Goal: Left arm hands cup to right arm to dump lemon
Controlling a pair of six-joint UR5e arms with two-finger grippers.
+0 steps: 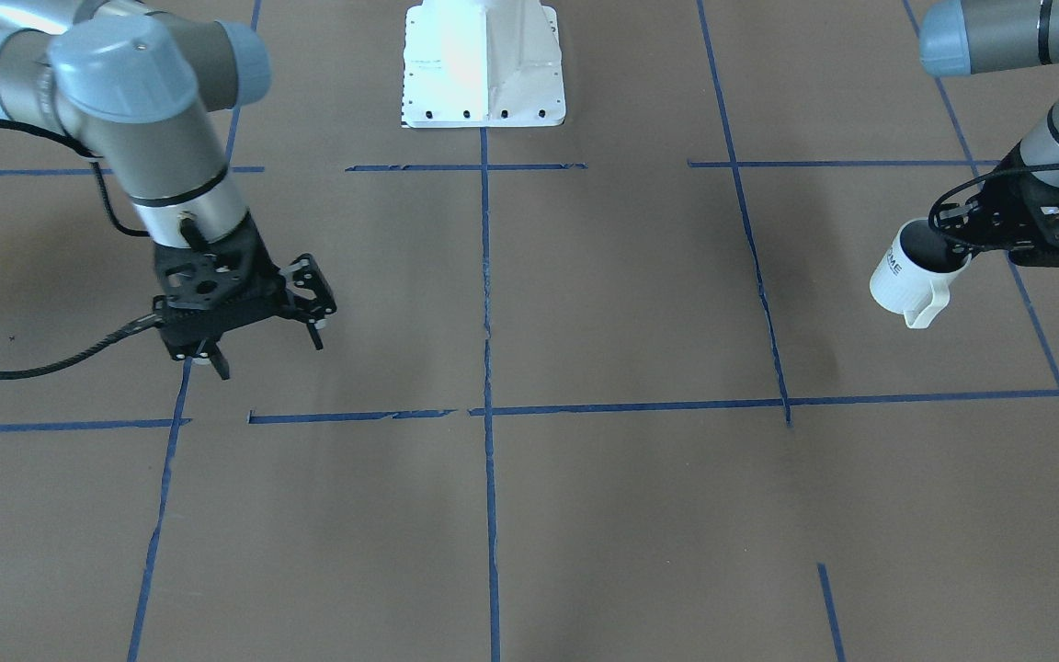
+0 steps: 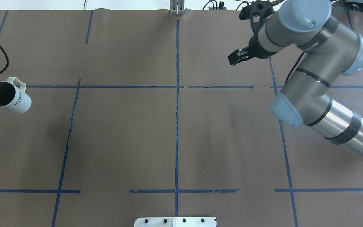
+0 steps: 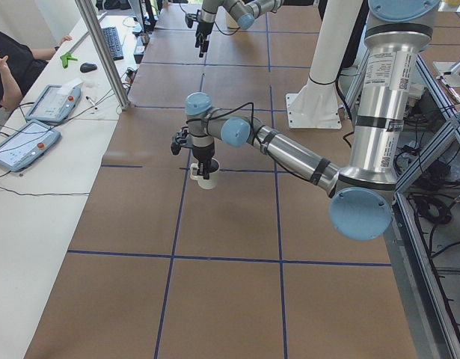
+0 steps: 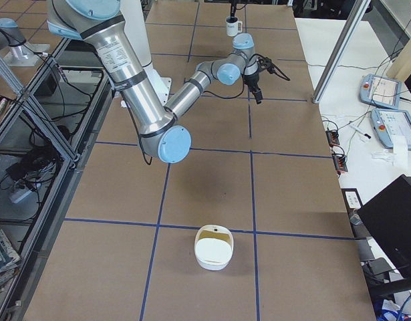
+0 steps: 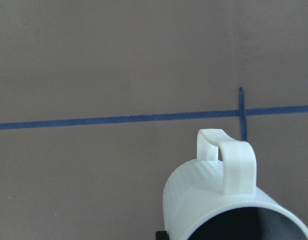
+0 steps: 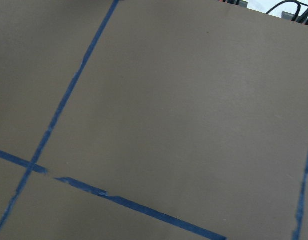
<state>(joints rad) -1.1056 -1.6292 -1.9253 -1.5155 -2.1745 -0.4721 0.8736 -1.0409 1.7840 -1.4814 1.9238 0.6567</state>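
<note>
The left tool (image 1: pixel 960 250) is clamped on the rim of the cup (image 1: pixel 906 276), with one finger inside the dark mouth and one outside. The cup hangs tilted at the left end of the bench (image 1: pixel 585 303), handle toward the operators' side, and seems lifted clear of the surface. Its inside is too dark to show any lemon. The right tool (image 1: pixel 265 354) hangs well apart, fingers spread wide, holding nothing.

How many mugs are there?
1. The white mug is held by the left gripper, out on the robot's left side. No other mug shows; the cream tub far to the robot's right is not one.
</note>
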